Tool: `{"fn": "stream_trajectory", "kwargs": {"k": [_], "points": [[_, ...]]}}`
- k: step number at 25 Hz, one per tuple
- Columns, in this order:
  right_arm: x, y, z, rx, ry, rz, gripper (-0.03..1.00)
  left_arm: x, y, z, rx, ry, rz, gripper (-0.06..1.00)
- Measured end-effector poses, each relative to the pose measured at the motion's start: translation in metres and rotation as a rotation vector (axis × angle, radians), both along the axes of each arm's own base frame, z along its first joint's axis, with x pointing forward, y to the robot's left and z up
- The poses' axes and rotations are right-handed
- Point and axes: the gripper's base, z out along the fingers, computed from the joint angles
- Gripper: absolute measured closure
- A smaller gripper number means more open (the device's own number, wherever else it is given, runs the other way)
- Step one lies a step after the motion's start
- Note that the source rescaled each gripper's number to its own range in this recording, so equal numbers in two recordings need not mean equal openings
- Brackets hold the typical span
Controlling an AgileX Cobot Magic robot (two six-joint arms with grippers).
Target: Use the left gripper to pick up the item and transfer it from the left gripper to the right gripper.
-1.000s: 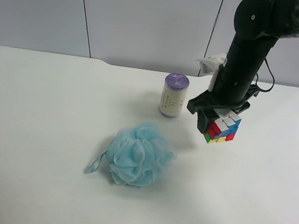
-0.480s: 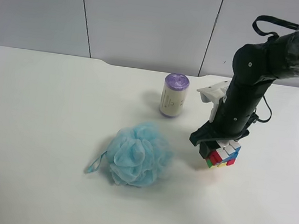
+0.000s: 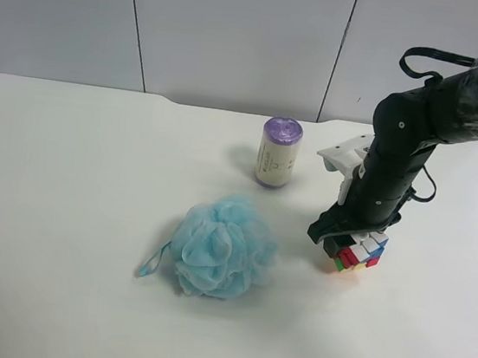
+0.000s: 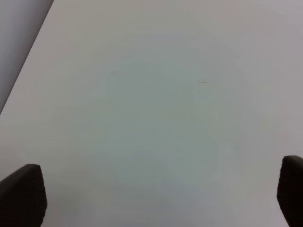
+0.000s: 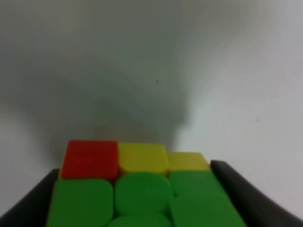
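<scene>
Already past the handover, the right claw (image 3: 354, 248) is gripping the cube (image 3: 358, 252) just above the worktop (image 3: 61, 209), right of the pouf (image 3: 220, 247) — the left claw (image 4: 151, 198) is gaping over bare surface; next, probably, setting it down.

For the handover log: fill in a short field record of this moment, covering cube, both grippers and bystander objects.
cube: puzzle cube clamped between the right gripper's fingers, low over the table
right gripper: right gripper shut on the cube
left gripper: left gripper open, nothing between its fingers, only bare table below
bystanders: blue bath pouf and purple-topped roll, both apart from the cube
</scene>
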Motion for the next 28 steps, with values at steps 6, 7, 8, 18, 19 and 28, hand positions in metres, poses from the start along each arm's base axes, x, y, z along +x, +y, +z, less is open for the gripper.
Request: {"fn": "stream_trajectory", "kwargs": {"k": [6,7,8,18,19,28], "points": [[0.0,0.0,0.0,0.003,-0.005,0.0,0.95,0.0,0.0,0.0,0.0,0.0,0.0,-0.04],[0.0,0.0,0.0,0.003,-0.005,-0.006,0.87,0.0,0.0,0.0,0.0,0.0,0.0,-0.04],[0.0,0.0,0.0,0.004,-0.005,-0.013,0.7,0.0,0.0,0.0,0.0,0.0,0.0,-0.04],[-0.002,-0.002,0.001,-0.017,0.013,-0.031,-0.02,0.0,0.0,0.0,0.0,0.0,0.0,-0.04],[-0.003,-0.003,0.003,-0.023,0.022,-0.032,-0.02,0.0,0.0,0.0,0.0,0.0,0.0,-0.04],[-0.016,-0.01,0.067,-0.037,0.02,-0.055,-0.02,0.0,0.0,0.0,0.0,0.0,0.0,-0.05]]}}
